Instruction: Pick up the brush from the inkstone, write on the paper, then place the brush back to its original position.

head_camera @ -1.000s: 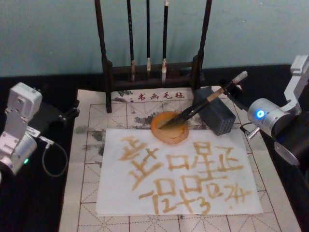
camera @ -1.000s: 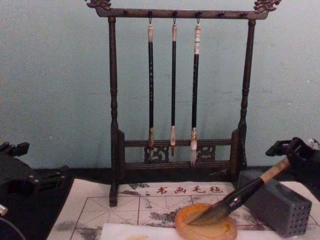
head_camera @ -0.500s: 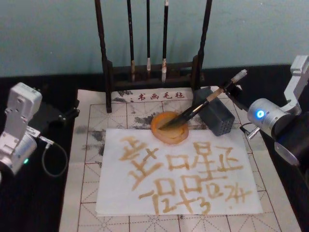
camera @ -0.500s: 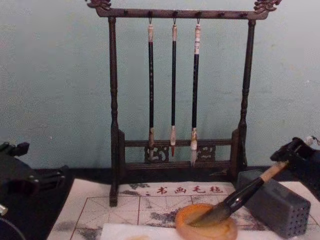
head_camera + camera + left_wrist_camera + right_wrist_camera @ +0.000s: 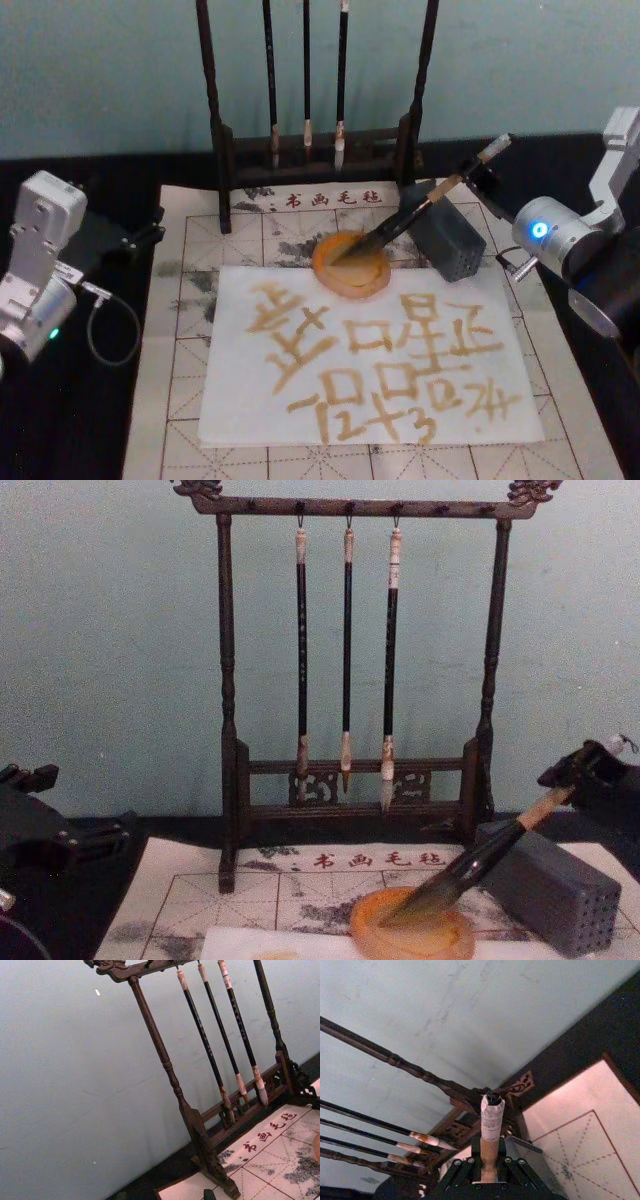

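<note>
Brush leans on a slant, with its dark bushy tip down in the inkstone and its tan bamboo handle rising toward the back right corner of the mat. The right gripper has its jaws closed on the handle just under the white wrapped top, and the right wrist view shows that pale top poking up between the black fingers. The inkstone is a round, shallow, see-through orange dish near the middle of the mat's back edge, and its front rim lies on the back edge of the paper. The paper is a flat white sheet covered in big tan strokes. It leaves a strip of bare mat with a grid along the left edge and a thin strip along the front edge. The right side is tight: a grey block with small holes sits just beside the dish, and the brush passes close over its back end. I cannot tell if they touch. A dark wooden stand with turned posts stands along the mat's back edge, and three thin brushes hang straight down from it, well apart from the dish. The left gripper rests off the mat's left edge over the dark table. It is open.
</note>
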`<state>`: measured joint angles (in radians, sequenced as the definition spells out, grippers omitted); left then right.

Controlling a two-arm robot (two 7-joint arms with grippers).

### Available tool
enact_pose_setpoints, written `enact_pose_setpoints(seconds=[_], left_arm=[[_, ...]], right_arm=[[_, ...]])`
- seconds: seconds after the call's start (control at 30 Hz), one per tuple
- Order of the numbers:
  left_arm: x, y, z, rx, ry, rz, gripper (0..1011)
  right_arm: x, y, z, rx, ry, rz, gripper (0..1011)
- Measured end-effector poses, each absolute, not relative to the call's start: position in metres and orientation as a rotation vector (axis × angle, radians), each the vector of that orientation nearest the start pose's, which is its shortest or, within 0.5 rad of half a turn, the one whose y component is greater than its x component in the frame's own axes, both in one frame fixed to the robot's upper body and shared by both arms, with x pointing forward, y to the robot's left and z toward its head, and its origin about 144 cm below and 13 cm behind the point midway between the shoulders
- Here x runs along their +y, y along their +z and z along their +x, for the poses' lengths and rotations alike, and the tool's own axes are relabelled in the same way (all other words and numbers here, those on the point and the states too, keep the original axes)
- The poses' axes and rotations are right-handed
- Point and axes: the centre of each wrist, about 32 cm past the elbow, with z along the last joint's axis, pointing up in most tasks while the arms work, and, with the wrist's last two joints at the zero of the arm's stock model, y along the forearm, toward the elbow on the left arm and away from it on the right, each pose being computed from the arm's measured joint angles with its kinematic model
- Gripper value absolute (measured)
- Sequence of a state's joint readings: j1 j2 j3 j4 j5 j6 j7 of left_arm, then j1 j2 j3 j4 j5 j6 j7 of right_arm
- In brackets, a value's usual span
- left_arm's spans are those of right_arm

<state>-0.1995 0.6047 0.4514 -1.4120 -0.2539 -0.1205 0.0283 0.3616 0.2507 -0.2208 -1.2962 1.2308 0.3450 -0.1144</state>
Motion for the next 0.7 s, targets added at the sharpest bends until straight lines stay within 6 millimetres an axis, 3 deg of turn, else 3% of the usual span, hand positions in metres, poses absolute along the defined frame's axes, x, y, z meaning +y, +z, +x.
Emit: enact_pose_setpoints(seconds=[0.27, 0.7], left_arm=[[0.310, 1.140, 0.489, -0.285, 1.248, 0.304, 1001], [0.310, 1.140, 0.489, -0.285, 1.248, 0.304, 1001]], right_arm=[[-0.253, 1.189, 0.555, 0.915, -1.211, 0.377, 182], [-0.255, 1.194, 0.540, 0.680, -1.115, 0.372, 182]])
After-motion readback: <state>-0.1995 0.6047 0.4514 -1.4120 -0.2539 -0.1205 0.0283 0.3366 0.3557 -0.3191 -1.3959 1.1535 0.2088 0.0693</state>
